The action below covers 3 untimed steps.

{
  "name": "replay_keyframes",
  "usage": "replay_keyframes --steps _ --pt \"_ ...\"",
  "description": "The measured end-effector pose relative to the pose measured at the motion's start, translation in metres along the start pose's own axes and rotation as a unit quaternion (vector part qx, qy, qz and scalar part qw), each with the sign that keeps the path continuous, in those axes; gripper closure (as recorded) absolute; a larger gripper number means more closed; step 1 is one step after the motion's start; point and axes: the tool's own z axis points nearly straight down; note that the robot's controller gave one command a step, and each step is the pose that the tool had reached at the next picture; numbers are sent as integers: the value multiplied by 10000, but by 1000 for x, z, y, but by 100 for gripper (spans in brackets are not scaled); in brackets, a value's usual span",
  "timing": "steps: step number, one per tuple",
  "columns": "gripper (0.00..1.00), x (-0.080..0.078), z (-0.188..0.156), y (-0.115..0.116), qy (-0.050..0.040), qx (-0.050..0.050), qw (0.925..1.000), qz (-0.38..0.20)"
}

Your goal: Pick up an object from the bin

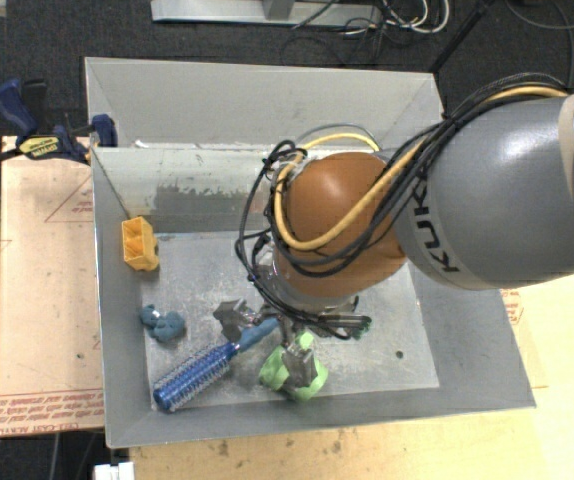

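Gripper [295,354] sits low, right on a soft green lump [305,384] directly under it, grip state can't tell (wrist blocks view); blue brush [202,368] just left of it, blue-grey blob [163,325] & orange block [139,243] farther left.

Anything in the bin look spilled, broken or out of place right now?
Nothing stands out. The orange block, small blue lump, blue brush and green piece lie loose on the floor of the bin. The brush lies slantwise, its handle end beside the gripper, which is down at the green piece. No spill or damage shows.
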Motion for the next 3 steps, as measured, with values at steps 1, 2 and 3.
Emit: replay_keyframes --steps 1,2,3 --pt "0 -44 80 -11 -1 -7 10000 63" --pt "100 -43 77 -11 -3 0 10000 76" --pt "100 -62 -59 -23 -47 30 9999 -114"
